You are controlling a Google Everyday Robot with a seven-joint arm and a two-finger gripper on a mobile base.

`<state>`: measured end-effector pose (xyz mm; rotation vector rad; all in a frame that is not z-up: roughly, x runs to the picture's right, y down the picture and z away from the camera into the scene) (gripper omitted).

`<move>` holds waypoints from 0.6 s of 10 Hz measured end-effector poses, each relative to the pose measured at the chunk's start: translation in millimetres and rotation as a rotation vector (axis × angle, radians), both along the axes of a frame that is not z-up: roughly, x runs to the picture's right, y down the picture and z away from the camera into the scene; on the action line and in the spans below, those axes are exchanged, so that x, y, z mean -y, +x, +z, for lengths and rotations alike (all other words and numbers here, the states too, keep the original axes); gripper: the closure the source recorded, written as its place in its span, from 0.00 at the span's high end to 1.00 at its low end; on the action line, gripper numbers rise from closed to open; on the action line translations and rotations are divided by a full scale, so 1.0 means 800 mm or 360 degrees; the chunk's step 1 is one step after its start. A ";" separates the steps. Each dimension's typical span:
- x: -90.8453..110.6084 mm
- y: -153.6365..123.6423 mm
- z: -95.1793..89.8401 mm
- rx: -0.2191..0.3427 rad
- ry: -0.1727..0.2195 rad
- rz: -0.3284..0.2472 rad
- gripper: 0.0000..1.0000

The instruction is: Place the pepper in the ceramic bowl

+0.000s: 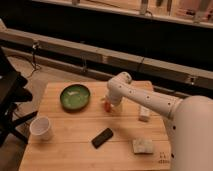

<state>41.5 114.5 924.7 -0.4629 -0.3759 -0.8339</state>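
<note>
The small red-orange pepper [106, 106] is at the tip of the hand [108, 103], low over the wooden table [70, 147], just beside the green ceramic bowl [75, 97] and outside it. Whether the hand grips it cannot be told. A black rectangular block [102, 137] lies nearer the table's front edge; a white cup [41, 128] stands well apart.
</note>
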 end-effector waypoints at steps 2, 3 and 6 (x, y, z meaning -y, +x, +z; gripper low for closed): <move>0.001 -0.008 0.009 0.0002 -0.0001 -0.0060 0.78; 0.001 -0.010 0.012 0.0010 -0.0004 -0.0074 0.71; 0.003 -0.014 0.015 0.0066 -0.0001 -0.0079 0.40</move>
